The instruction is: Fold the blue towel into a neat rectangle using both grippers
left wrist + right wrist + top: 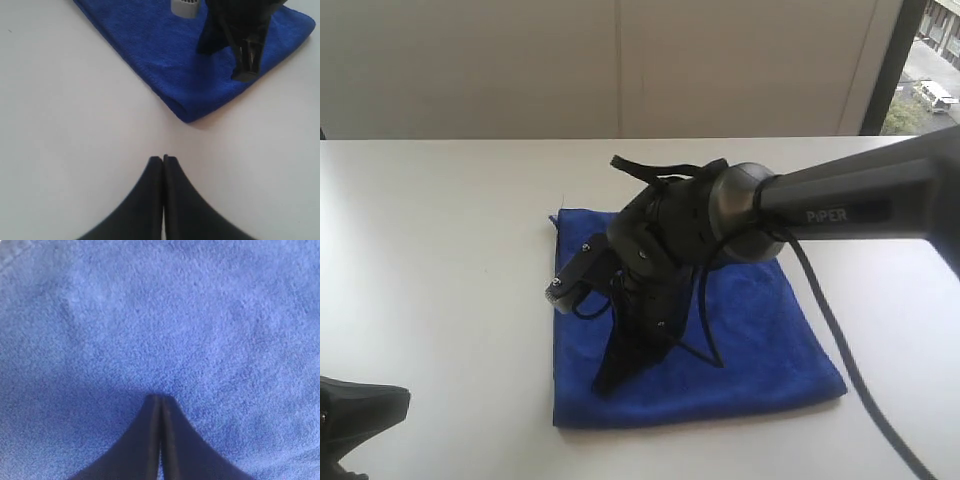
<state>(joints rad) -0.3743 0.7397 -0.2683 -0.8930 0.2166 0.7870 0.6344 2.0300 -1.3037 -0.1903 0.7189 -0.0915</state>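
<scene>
The blue towel [760,330] lies flat on the white table [440,230] as a folded, roughly square pad. My right gripper [605,385] reaches across it from the right, shut, with its tips down on the towel near the front left part. In the right wrist view the shut right gripper [161,397] rests against the towel's plush [200,315] and holds none of it. My left gripper [163,158] is shut and empty over bare table, a short way off the towel's corner [187,112]. It shows at the bottom left of the exterior view [398,400].
The right arm's black cables [840,350] trail over the towel and the table to the right. A pale wall runs behind the table's far edge, with a window [930,60] at the upper right. Bare white tabletop surrounds the towel.
</scene>
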